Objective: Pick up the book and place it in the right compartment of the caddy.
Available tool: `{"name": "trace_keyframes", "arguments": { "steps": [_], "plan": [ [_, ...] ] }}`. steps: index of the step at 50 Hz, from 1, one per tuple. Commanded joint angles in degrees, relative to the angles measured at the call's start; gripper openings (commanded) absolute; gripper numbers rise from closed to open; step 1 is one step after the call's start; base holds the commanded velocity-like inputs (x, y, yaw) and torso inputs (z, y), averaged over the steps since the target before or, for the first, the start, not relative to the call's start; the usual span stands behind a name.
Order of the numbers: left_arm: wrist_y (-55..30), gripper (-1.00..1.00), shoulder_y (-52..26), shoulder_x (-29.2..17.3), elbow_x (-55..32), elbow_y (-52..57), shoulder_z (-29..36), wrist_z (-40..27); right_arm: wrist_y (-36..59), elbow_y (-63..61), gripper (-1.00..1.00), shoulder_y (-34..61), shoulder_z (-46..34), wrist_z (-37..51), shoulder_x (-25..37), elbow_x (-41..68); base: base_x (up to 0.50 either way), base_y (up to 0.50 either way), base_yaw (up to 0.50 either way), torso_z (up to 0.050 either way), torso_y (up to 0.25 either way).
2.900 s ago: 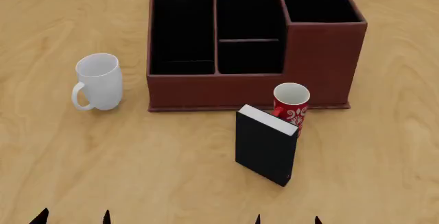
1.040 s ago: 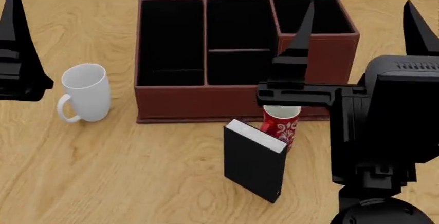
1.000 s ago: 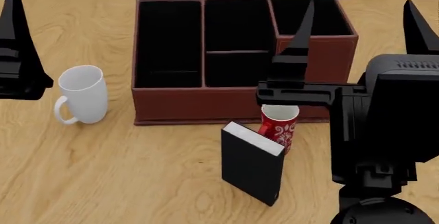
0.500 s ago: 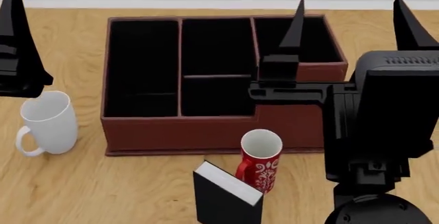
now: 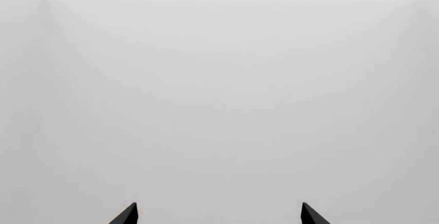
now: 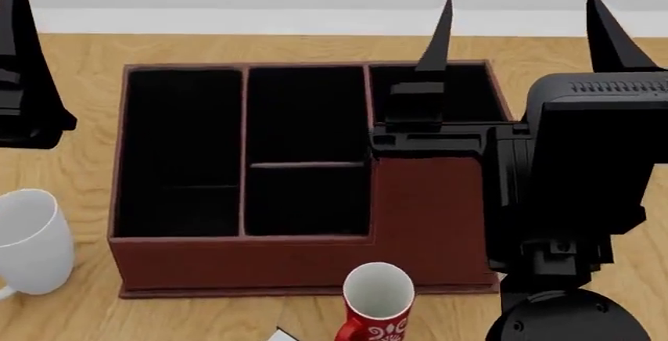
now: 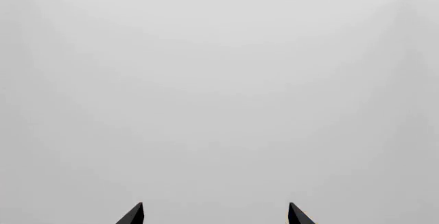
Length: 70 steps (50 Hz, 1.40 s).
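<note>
The reddish-brown caddy [image 6: 240, 259] fills the middle of the head view. Its right compartment [image 6: 428, 208], with the tallest walls, is partly hidden behind my right arm. Of the book, only a pale corner [image 6: 280, 334] shows at the bottom edge, left of a red mug. My right gripper [image 6: 522, 32] is open, fingers pointing up, raised in front of the right compartment. Only one finger [image 6: 21, 36] of my left gripper shows, at the left edge. Both wrist views show only blank pale wall, with the left gripper [image 5: 218, 215] and the right gripper [image 7: 214, 215] open and empty.
A red patterned mug [image 6: 376, 302] stands just in front of the caddy's front wall. A white mug [image 6: 31, 251] stands at the left edge. The wooden table [image 6: 84, 55] reaches back to a pale wall. My right arm's black body [image 6: 574, 177] covers the right side.
The head view has shifted so the scene slid down: the caddy is lower and larger, and the book has nearly left the bottom edge. Both grippers stay raised and open.
</note>
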Motion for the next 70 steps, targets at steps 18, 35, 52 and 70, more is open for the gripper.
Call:
{"name": "trace_keyframes", "arguments": {
  "steps": [18, 35, 52, 70],
  "plan": [
    [0.3, 1.00, -1.0, -0.6, -0.9, -0.3, 0.0, -0.8, 0.6, -0.4, 1.00, 0.9, 0.1, 0.1, 0.6, 1.6, 0.23, -0.05, 0.00, 0.000, 0.001],
    [-0.6, 1.00, -1.3, -1.3, -1.8, 1.1, -0.9, -1.7, 21.3, -2.7, 1.00, 11.1, 8.6, -7.6, 4.1, 18.6, 0.00, 0.00, 0.00, 0.000, 0.000],
    [-0.3, 1.00, -1.1, -1.5, -2.4, 1.7, -1.2, -2.4, 44.5, -5.3, 1.00, 16.3, 12.1, -14.9, 7.3, 40.7, 0.00, 0.00, 0.00, 0.000, 0.000],
    [-0.1, 1.00, -0.8, -2.2, -3.0, 2.3, -1.8, -3.1, 43.9, -1.8, 1.00, 17.8, -1.7, -4.8, 16.8, 63.2, 0.00, 0.00, 0.00, 0.000, 0.000]
  ]
}}
